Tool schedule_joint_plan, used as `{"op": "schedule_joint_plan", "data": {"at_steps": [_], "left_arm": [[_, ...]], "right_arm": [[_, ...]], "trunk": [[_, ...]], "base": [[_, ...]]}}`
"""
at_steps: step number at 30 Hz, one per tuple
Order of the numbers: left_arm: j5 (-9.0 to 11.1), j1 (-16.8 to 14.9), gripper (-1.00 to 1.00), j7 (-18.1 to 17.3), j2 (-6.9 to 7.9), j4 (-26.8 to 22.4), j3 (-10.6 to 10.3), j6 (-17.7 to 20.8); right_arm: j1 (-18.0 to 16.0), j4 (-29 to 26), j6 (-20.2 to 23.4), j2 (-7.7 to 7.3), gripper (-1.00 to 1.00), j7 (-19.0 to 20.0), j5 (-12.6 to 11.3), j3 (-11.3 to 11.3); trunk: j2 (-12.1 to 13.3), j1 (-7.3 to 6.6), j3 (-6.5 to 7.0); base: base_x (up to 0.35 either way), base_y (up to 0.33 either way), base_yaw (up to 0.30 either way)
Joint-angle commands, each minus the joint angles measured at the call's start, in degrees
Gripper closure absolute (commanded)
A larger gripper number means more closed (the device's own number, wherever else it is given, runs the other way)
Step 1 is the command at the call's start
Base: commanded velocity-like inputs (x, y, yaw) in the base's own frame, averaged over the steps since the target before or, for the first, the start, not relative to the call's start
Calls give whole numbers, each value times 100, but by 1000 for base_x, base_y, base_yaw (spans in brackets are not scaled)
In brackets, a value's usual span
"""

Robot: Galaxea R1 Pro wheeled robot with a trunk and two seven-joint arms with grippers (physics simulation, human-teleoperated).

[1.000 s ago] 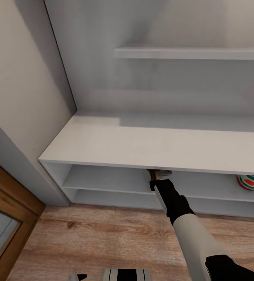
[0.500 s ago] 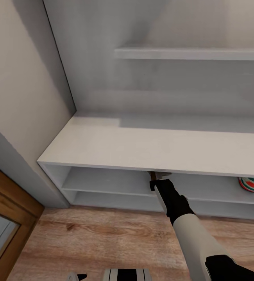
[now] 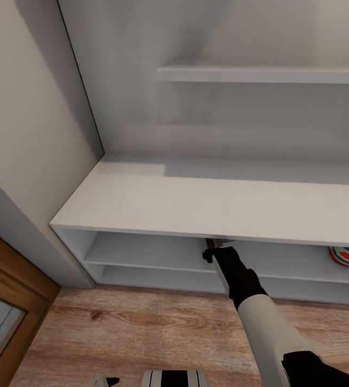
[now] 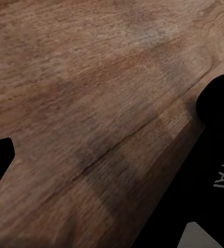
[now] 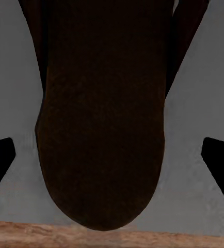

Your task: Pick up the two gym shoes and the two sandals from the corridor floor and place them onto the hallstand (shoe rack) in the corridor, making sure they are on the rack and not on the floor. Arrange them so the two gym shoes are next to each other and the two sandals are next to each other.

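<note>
Wood-plank corridor floor (image 3: 142,333) fronts the pale grey hallstand (image 3: 196,204), where the right hand (image 3: 213,250), fingers apart, reaches into the upper slot over a dark brown sandal (image 5: 104,119); a gym shoe (image 3: 346,256) sits farther right.

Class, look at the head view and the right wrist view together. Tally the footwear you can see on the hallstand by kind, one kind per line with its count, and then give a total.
Gym shoes: 1, the white, green and red one at the right end of the hallstand's upper slot.
Sandals: 1, the dark brown one on the grey shelf, between the right gripper's jaws.
Total: 2
</note>
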Motion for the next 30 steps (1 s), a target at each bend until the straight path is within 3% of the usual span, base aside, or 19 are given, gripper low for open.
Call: {"op": "schedule_joint_plan", "data": {"at_steps": [1,11,30], "left_arm": [[-60,-2,-100,-26,-6,-4,46,-28],[-52,-2,-100,-28,0,-4,49,-28],[-52,-4,-100,-26,2,-4,55,-28]], "right_arm": [[-2,-5,36,0,-100,-4,30,8],[-2,-5,36,0,-100,-4,30,8],[-2,10,36,0,-100,-4,30,8]], "trunk": [[-2,-1,-4],[-2,-1,-4],[-2,-1,-4]], "base": [[0,0,0],[-64,0,0],[-323,0,0]]}}
